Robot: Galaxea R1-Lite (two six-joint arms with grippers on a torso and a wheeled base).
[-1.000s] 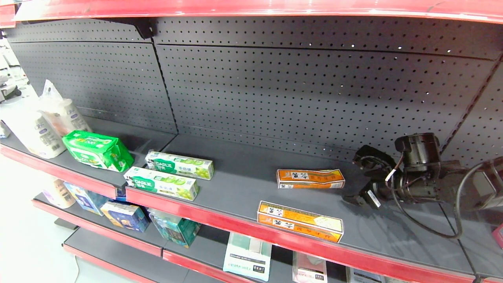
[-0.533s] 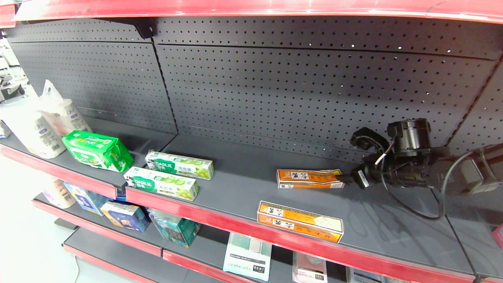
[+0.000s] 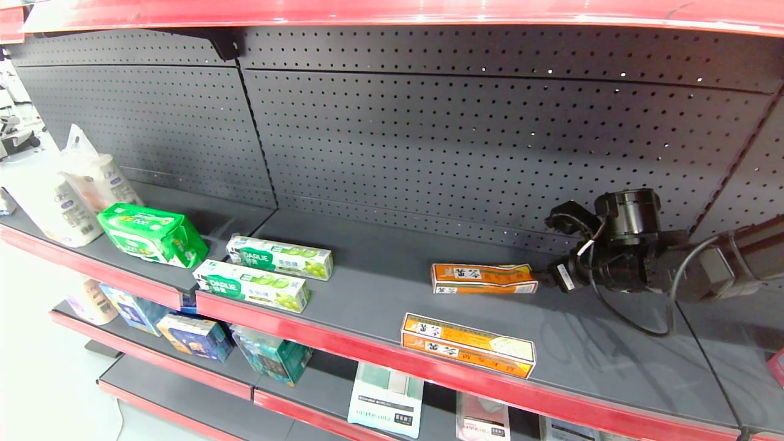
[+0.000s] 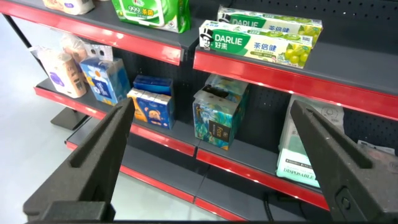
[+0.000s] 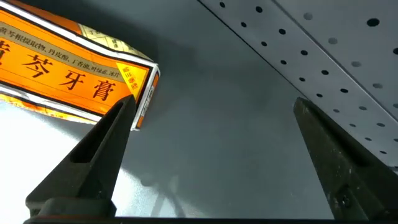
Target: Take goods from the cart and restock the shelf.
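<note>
right gripper [image 5: 214, 107], jaws apart, just beside rear orange box [image 3: 482, 277].

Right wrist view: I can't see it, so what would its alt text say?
An orange box lies flat on a grey shelf, its end beside one dark finger of the robot's open end effector. A perforated back panel rises behind the shelf.
</note>
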